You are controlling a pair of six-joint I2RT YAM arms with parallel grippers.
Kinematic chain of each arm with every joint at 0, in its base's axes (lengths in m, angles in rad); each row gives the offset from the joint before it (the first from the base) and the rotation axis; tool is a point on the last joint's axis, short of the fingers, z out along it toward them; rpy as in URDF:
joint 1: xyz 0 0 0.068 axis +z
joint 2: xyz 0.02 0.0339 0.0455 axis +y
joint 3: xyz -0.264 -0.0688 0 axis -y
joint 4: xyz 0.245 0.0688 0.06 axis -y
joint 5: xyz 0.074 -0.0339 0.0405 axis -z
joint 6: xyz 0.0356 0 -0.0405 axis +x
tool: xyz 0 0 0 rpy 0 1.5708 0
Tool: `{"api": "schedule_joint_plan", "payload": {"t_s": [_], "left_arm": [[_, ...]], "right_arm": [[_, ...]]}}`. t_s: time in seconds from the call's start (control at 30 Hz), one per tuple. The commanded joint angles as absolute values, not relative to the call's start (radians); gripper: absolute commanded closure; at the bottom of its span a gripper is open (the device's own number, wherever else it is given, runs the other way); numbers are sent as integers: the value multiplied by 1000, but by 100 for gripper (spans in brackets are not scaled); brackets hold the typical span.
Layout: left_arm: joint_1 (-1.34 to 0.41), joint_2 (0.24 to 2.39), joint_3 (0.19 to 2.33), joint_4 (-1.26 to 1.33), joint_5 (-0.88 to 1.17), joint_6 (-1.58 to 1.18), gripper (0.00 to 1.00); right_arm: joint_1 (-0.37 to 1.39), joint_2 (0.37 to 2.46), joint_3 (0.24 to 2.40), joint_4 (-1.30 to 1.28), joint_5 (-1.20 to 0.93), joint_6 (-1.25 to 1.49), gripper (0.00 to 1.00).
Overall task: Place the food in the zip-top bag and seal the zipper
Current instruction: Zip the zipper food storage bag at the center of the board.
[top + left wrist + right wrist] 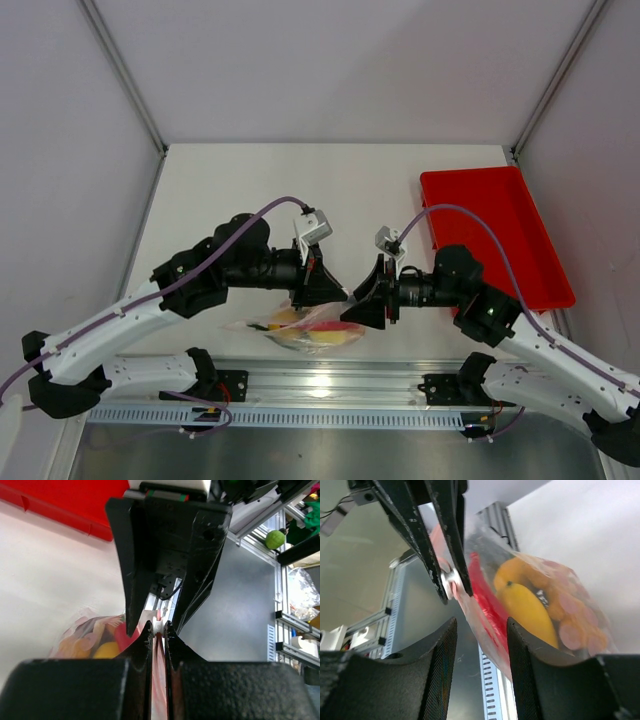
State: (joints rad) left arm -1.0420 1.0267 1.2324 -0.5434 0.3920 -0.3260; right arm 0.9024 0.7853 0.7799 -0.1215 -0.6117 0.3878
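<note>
Zip-top bag (305, 328) sits at near edge of tabletop (300, 190), btwn the two arms, w/ its top edge drawn up to the jaws and its body sagging below them. L jaws clenched on the zipper (159, 680): in L wrist view we see the pink-red strip pinched btwn both fingers. R jaws closing: R wrist view shows its fingers spread w/ a clear gap, bag film hanging just beside one finger; we cannot tell if it touches. R jaws face L jaws tip to tip, very close. Food (527, 607) is inside bag: long yellow piece, orange-yellow piece (517, 572) above it, red chili (482, 600) alongside. Pinkish dots show on film. Whether the zipper is closed along its full length, we cannot tell. Red tray (495, 235) on R side of tabletop, well apart from bag.
</note>
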Motion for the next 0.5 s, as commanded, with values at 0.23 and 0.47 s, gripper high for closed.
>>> {"api": "schedule_joint_plan", "payload": {"t_s": [0.23, 0.47], "left_arm": [[-1019, 1026, 1241, -468, 489, -357, 99], [-1006, 1032, 1232, -451, 512, -364, 99]], "right_arm": [[854, 885, 753, 212, -861, 439, 62], [835, 897, 723, 304, -858, 515, 100]]}}
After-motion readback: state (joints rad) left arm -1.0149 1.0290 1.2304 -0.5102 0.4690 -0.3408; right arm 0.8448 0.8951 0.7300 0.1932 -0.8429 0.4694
